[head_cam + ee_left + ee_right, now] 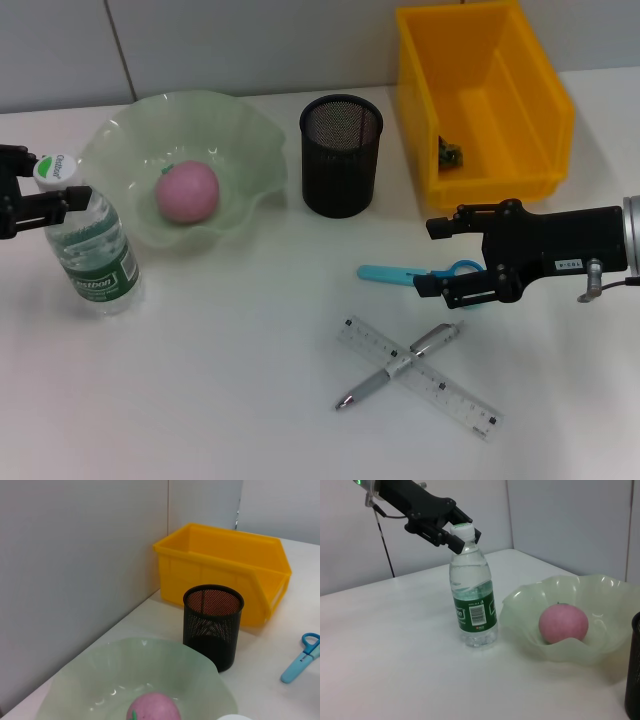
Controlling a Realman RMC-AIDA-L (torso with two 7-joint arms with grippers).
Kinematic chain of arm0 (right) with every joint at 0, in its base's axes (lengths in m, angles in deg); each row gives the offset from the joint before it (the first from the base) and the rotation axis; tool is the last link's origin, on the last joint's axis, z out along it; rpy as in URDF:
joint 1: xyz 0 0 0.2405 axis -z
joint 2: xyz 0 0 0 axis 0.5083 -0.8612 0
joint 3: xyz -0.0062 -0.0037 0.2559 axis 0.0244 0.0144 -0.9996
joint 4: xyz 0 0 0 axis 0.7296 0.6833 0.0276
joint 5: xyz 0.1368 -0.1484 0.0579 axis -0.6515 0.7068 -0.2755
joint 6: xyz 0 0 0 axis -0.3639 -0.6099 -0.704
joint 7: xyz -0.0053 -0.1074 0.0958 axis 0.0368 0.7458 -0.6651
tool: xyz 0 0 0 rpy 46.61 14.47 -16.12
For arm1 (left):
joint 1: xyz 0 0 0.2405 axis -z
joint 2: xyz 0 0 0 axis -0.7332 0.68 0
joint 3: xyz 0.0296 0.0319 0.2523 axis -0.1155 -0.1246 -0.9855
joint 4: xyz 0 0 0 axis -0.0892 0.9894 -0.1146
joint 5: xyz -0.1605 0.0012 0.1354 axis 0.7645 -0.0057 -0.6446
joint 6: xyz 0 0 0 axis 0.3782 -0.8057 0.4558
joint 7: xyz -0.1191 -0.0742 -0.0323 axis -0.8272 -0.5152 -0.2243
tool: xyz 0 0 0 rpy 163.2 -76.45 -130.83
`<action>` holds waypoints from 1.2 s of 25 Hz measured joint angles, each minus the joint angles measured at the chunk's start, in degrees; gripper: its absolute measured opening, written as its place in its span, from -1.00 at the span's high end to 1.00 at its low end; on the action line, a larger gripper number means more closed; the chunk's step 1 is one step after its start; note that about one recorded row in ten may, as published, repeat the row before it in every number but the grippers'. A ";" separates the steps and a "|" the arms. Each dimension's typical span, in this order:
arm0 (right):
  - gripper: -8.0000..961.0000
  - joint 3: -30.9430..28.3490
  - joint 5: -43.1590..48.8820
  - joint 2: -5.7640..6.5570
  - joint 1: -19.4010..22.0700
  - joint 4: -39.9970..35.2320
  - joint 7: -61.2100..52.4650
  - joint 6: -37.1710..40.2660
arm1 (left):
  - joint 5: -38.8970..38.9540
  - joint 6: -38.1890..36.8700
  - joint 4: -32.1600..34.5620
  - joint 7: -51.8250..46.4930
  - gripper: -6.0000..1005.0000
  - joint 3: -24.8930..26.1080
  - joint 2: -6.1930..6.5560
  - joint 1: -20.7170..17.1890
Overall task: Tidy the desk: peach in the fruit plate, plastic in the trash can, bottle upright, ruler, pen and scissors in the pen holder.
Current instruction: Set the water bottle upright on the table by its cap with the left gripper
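The clear water bottle [95, 250] stands upright at the left. My left gripper [45, 185] is shut on its neck, just under the white cap; the right wrist view shows this gripper [463, 536] and the bottle [472, 605]. The pink peach [186, 192] lies in the green fruit plate [250, 150]. The blue scissors [395, 274] lie on the table with the handle ring below the open fingers of my right gripper [432, 257]. A clear ruler [455, 392] and a silver pen [375, 382] lie crossed near the front. The black mesh pen holder [341, 155] stands empty.
A yellow bin [480, 60] stands at the back right with a small dark scrap [449, 154] inside. A grey wall runs along the table's back edge. The left wrist view shows the pen holder [213, 625], the bin [225, 565] and the scissors [300, 659].
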State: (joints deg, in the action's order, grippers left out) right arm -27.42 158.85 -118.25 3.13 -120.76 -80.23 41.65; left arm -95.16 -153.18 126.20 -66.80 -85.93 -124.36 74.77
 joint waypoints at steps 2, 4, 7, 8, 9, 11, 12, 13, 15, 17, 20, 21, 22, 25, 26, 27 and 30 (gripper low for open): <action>-0.69 0.00 0.00 -0.03 0.00 0.00 0.00 0.02 | 0.01 0.00 -0.03 0.05 0.10 0.00 0.00 0.04; -0.69 0.00 0.04 -0.05 -0.02 0.01 0.00 0.03 | 0.02 0.06 -0.08 0.11 0.10 0.00 -0.02 0.14; -0.69 0.00 0.08 -0.07 -0.20 0.16 0.00 0.03 | 0.06 0.55 -0.26 0.26 0.10 -0.21 -0.18 0.20; -0.69 0.00 0.08 -0.07 -0.20 0.16 0.00 0.03 | 0.06 0.55 -0.26 0.26 0.10 -0.21 -0.18 0.20; -0.69 0.00 0.08 -0.08 -0.21 0.17 0.00 0.03 | 0.07 0.60 -0.28 0.28 0.10 -0.25 -0.23 0.21; -0.69 0.00 0.08 -0.09 -0.21 0.18 0.00 0.03 | 0.08 0.78 -0.38 0.29 0.10 -0.34 -0.27 0.22; -0.69 0.00 0.07 -0.09 -0.13 0.18 0.00 0.03 | 0.08 1.01 -0.51 0.30 0.10 -0.40 -0.28 0.22; -0.69 0.00 0.07 -0.09 -0.13 0.18 0.00 0.03 | 0.08 1.11 -0.54 0.31 0.10 -0.41 -0.30 0.23; -0.69 0.00 0.02 -0.10 -0.04 0.18 0.00 0.03 | 0.08 1.28 -0.56 0.36 0.10 -0.42 -0.35 0.24; -0.69 0.00 -0.02 -0.10 0.00 0.18 0.00 0.03 | 0.08 1.29 -0.58 0.38 0.10 -0.43 -0.38 0.25; -0.69 0.00 -0.04 -0.10 0.00 0.18 0.00 0.02 | 0.08 1.31 -0.58 0.40 0.10 -0.45 -0.38 0.25; -0.69 0.00 -0.04 -0.10 0.00 0.18 0.00 0.02 | 0.08 1.31 -0.58 0.40 0.10 -0.45 -0.38 0.25; -0.69 0.00 -0.05 -0.10 0.00 0.18 0.00 0.03 | 0.07 1.31 -0.58 0.41 0.10 -0.49 -0.38 0.25; -0.69 0.00 -0.08 -0.09 0.00 0.18 -0.07 0.03 | 0.06 1.40 -0.59 0.41 0.10 -0.53 -0.38 0.25; -0.69 0.00 -0.09 -0.09 -0.01 0.22 -0.11 0.03 | 0.05 1.47 -0.59 0.41 0.10 -0.53 -0.38 0.25; -0.69 0.00 -0.09 -0.09 -0.01 0.22 -0.11 0.03 | 0.05 1.47 -0.59 0.41 0.10 -0.53 -0.38 0.25; -0.69 0.00 -0.11 -0.10 -0.11 0.26 -0.13 0.05 | -0.06 1.50 -0.58 0.41 0.10 -0.53 -0.39 0.25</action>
State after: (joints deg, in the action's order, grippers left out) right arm -27.42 158.73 -118.34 3.02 -120.50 -80.36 41.70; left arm -95.22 -151.68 125.61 -66.39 -86.45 -124.75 75.01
